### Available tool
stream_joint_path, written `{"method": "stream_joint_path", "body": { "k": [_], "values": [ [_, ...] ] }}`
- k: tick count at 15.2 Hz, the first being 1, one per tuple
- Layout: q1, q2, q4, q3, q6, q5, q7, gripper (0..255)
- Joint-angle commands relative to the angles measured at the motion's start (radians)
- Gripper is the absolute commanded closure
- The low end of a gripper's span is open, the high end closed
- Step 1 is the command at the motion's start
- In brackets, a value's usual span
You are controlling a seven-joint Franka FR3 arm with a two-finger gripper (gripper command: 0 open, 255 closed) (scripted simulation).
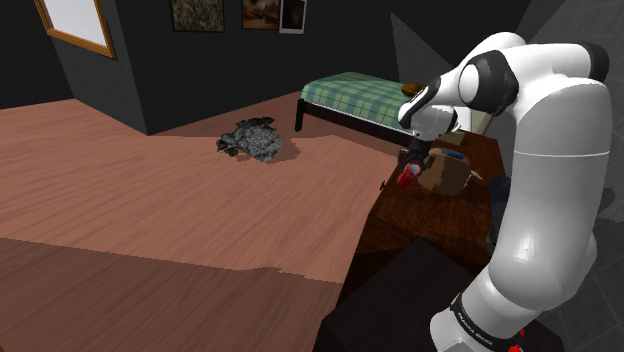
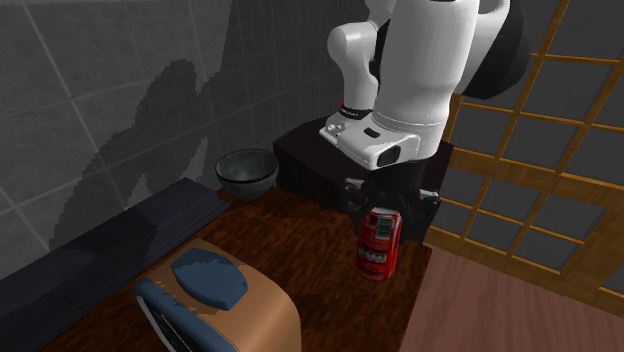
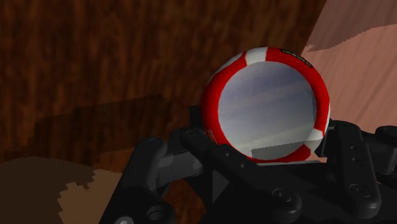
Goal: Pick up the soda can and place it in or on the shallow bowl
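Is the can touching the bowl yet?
Apart. The second exterior view shows bare table between the can and the bowl.

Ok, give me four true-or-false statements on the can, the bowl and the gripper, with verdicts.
1. The can is red and white. True.
2. The can sits in the bowl. False: it stands apart from the bowl, between the fingers of the gripper.
3. The gripper clasps the can. True.
4. The bowl is yellow. False: it is dark grey-green.
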Motion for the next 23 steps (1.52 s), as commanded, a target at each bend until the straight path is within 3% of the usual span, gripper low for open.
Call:
{"method": "stream_joint_path", "body": {
  "k": [1,8,17,23],
  "values": [
    [0.006,-0.016,0.010,-0.010,-0.023,-0.015,0.008,255],
    [0.030,-0.076,0.034,-0.039,-0.095,-0.065,0.039,255],
    [0.039,-0.340,-0.264,-0.165,0.008,-0.263,0.010,255],
    [-0.019,-0.523,-0.407,-0.231,0.031,-0.454,0.018,255]
  ]
}}
